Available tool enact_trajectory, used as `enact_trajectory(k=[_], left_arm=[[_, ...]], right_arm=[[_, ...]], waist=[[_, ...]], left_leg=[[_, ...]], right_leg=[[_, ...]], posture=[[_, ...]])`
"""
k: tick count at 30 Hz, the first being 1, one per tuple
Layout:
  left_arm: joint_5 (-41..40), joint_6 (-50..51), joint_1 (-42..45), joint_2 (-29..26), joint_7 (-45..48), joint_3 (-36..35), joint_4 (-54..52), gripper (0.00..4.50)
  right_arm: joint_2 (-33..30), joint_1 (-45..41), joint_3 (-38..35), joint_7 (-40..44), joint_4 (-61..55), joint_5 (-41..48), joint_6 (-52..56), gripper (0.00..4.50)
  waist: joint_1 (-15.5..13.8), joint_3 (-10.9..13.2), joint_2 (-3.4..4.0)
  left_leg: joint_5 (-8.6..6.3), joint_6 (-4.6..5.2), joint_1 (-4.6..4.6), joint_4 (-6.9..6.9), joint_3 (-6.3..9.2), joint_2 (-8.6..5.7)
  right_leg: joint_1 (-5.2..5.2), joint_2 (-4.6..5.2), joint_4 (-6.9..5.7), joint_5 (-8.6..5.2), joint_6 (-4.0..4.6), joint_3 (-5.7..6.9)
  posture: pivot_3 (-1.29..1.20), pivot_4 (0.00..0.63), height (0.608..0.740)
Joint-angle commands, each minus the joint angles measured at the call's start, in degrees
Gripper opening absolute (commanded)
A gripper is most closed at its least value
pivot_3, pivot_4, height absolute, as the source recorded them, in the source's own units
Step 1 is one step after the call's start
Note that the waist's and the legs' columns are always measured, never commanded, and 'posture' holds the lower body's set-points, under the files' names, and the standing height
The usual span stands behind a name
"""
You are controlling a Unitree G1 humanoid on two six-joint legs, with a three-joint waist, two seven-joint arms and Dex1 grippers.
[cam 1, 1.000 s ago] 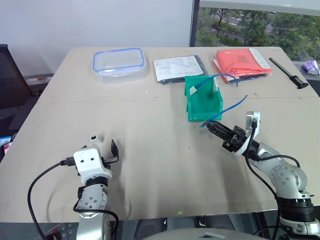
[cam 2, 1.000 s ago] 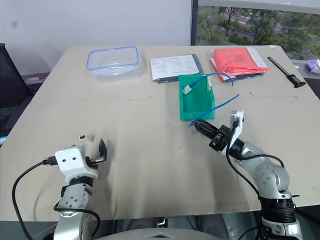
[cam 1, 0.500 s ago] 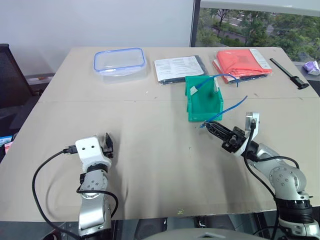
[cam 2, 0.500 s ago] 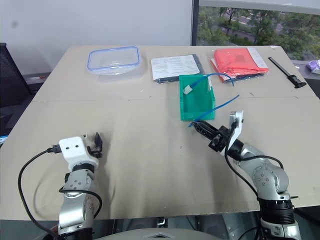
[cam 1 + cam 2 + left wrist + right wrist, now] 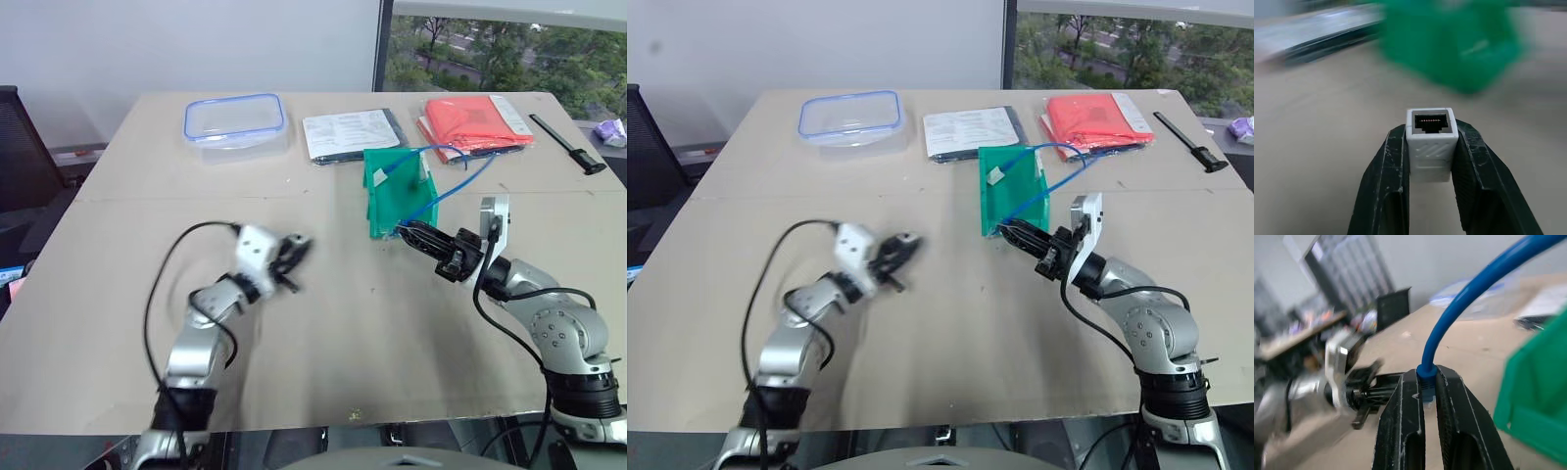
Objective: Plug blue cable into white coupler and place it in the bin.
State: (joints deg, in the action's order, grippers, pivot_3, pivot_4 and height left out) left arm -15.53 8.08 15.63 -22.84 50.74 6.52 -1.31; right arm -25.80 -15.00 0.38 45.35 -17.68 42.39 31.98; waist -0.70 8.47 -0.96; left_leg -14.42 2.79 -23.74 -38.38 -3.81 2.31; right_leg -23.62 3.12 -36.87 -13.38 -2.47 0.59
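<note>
- The left gripper (image 5: 1431, 147) has its fingers (image 5: 1388, 186) clamped on the white coupler (image 5: 1431, 139), socket hole facing back toward the wrist camera.
- In the head views this gripper hangs above the middle of the desk (image 5: 323, 323), blurred.
- The right gripper (image 5: 1425, 396) pinches the blue cable (image 5: 1469, 298) just behind its plug, fingers closed tight on it.
- The cable arcs up from the right gripper, just beside the bin's low front, toward the red folder (image 5: 475, 119).
- The bin stands on the desk between both arms, nearer the right one.

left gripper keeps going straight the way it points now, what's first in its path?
Likely the bin: it sits dead ahead of the left gripper, which holds the white coupler. Bare table lies between; depth unclear.
</note>
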Motion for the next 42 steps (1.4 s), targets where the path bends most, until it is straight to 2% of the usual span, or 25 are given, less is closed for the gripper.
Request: enact_trajectory(k=[1, 6, 14, 31, 42], left_arm=[[-1.71, -1.04, 4.90, -0.12, 10.57, 4.70, 4.49, 0.63], [-0.21, -4.26, 12.94, 2.11, 19.48, 9.51, 14.57, 0.63], [0.65, -7.79, 17.01, 3.81, 25.13, 10.28, 20.69, 0.63], [1.71, -8.37, 16.66, 4.54, 26.04, 9.45, 21.27, 0.63], [1.26, -7.44, 17.76, 6.05, 25.82, 9.40, 19.12, 0.63]], right_arm=[[-1.63, -2.04, 3.29, 4.13, -0.97, -4.44, -3.47, 0.00], [-3.95, -3.51, 6.76, 7.38, 0.40, -11.04, -7.86, 0.00], [-5.45, -2.48, 8.77, 9.34, -0.31, -16.36, -11.30, 0.00], [-8.45, -2.40, 10.85, 15.41, 3.56, -21.21, -15.23, 0.00], [-9.39, -1.58, 20.03, 17.39, 11.50, -31.41, -18.61, 0.00]], waist=[[0.20, 0.00, 0.00], [0.02, 0.03, 0.01], [0.03, 0.04, -0.01], [-0.01, 0.04, -0.01], [0.00, 0.04, -0.01]], left_leg=[[0.00, 0.00, 0.00, 0.03, 0.00, 0.03], [0.00, 0.00, -0.03, 0.04, -0.06, 0.07], [0.00, 0.00, -0.04, -0.01, -0.11, 0.07], [0.00, 0.00, -0.03, -0.02, 0.02, 0.07], [0.00, 0.01, -0.02, -0.03, 0.01, 0.07]], right_leg=[[-0.02, -0.05, 0.01, 0.00, 0.00, -0.01], [-0.05, -0.21, -0.04, -0.01, -0.01, 0.11], [-0.05, -0.18, -0.02, -0.01, -0.02, -0.02], [-0.05, -0.17, -0.03, 0.00, -0.03, -0.05], [-0.05, -0.18, -0.03, 0.00, -0.02, -0.05]], posture=[[0.00, 0.150, 0.740], [0.00, 0.150, 0.740], [0.00, 0.150, 0.740], [0.00, 0.150, 0.740], [0.00, 0.150, 0.740]])
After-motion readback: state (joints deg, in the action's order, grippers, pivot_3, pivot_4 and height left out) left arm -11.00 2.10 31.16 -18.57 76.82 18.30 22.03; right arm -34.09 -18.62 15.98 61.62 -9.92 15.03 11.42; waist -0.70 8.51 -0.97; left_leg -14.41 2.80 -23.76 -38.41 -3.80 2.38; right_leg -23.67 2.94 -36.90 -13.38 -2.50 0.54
